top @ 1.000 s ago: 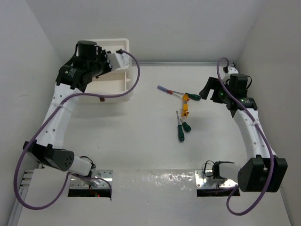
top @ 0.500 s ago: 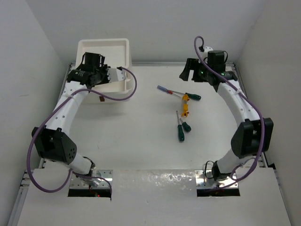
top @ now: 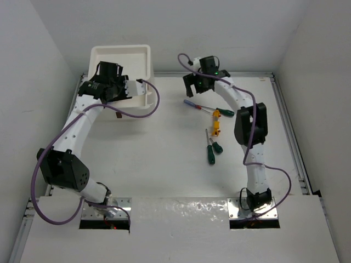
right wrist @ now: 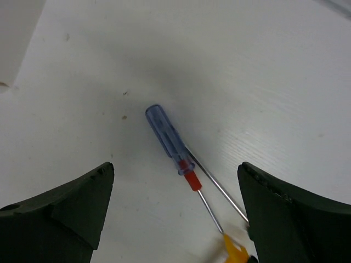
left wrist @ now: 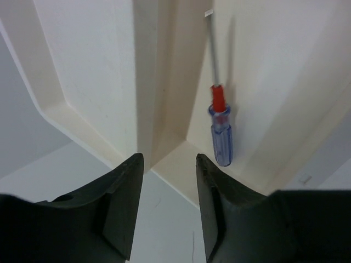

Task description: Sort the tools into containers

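A blue-and-red screwdriver [left wrist: 222, 134], with a clear blue plastic handle, a red collar and a thin metal shaft, is seen lying flat in a compartment of the white square plastic container [top: 122, 50]. Its handle end is just beside the compartment's near corner, and a raised divider runs along its left side. The left gripper [left wrist: 167, 164] is held well above the container. Its dark fingers [left wrist: 123, 189] are set a moderate gap apart, with nothing gripped between them. The container is placed at the far left of the white table [top: 164, 175], and a small brown tab [top: 117, 115] is visible at its front.

A second blue-and-red screwdriver [right wrist: 170, 139] is found on the table towards the far middle, well apart from the container. The right gripper [top: 192, 87] is poised over it with its jaws spread wide and empty. The screwdriver lies on the table between the two fingers as seen from the right wrist.

Near this screwdriver's tip, a yellow-orange clamp-like tool [top: 217, 130] and a dark green-handled screwdriver [top: 226, 113] are clustered. Whether they touch it cannot be told. Two further dark green screwdrivers [top: 210, 156] are laid side by side, a little nearer the arm bases.
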`<state>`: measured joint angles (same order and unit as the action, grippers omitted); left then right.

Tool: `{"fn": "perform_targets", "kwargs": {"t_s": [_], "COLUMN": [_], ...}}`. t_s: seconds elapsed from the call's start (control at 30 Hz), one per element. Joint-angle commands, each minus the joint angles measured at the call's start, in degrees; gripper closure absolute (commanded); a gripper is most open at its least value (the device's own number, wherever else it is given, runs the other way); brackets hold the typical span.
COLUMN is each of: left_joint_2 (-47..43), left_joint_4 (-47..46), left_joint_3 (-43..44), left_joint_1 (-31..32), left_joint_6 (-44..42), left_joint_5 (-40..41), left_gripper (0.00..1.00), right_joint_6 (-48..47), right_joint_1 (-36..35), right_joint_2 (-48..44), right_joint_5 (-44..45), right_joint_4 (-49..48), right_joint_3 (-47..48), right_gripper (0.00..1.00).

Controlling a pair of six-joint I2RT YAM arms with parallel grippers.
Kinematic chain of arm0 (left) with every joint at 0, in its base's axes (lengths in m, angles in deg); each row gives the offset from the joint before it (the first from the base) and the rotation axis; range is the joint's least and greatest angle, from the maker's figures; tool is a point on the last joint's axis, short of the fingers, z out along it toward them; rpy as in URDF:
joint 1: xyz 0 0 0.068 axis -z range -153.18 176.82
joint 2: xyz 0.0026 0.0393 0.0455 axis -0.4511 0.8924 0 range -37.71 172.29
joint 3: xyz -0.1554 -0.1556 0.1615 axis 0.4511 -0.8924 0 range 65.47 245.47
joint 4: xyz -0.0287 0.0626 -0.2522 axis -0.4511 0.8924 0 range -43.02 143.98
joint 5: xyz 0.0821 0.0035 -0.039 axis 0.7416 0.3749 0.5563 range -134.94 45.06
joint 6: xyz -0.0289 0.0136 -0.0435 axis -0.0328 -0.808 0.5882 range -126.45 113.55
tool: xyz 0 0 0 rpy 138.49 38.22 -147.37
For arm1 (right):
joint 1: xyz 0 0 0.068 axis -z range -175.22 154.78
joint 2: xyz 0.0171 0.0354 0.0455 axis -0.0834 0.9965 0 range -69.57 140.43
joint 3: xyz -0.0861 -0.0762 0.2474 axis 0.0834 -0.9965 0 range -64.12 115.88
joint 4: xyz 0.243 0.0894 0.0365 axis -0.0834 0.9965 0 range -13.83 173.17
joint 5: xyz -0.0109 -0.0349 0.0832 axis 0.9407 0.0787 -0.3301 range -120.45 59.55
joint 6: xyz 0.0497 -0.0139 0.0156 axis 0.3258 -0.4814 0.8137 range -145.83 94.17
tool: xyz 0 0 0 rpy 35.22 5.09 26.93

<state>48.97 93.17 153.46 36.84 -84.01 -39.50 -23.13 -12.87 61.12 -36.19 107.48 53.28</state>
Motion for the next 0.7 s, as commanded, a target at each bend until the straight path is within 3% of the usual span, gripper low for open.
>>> {"fn": "perform_targets", "kwargs": {"t_s": [0.0,0.13,0.3,0.43,0.5,0.53,0.67], "left_joint_2": [-1.95,-0.29,1.92,1.22,0.43,0.08,-0.28], "left_joint_4": [-1.89,-4.97,-0.42,0.56,1.35,1.44,1.88], "left_joint_3": [0.69,6.38,16.15,17.75,17.75,17.83,19.67], "left_joint_1": [0.09,0.0,0.09,0.0,0.09,0.09,0.09], "left_joint_6": [1.79,11.07,22.52,26.14,28.15,28.95,34.57], "left_joint_5": [1.95,3.18,0.47,0.11,-0.33,-0.42,0.72], "left_gripper": [0.58,0.54,0.48,0.46,0.46,0.46,0.43], "right_joint_6": [-6.04,-3.06,-4.45,-6.39,-7.0,-7.27,-8.94], "right_joint_1": [-1.42,-1.42,-2.65,-3.36,-3.71,-3.79,-4.5], "right_joint_2": [5.43,9.57,13.79,14.15,13.37,13.01,10.12], "right_joint_5": [1.34,2.49,1.52,2.13,2.05,1.96,0.82], "right_joint_4": [3.06,-0.89,-1.95,-2.65,-3.71,-3.89,-4.06], "right_joint_3": [3.71,2.83,3.0,1.78,-0.68,-1.38,-3.14], "right_gripper": [0.08,0.19,0.35,0.75,0.86,0.99,1.0]}}
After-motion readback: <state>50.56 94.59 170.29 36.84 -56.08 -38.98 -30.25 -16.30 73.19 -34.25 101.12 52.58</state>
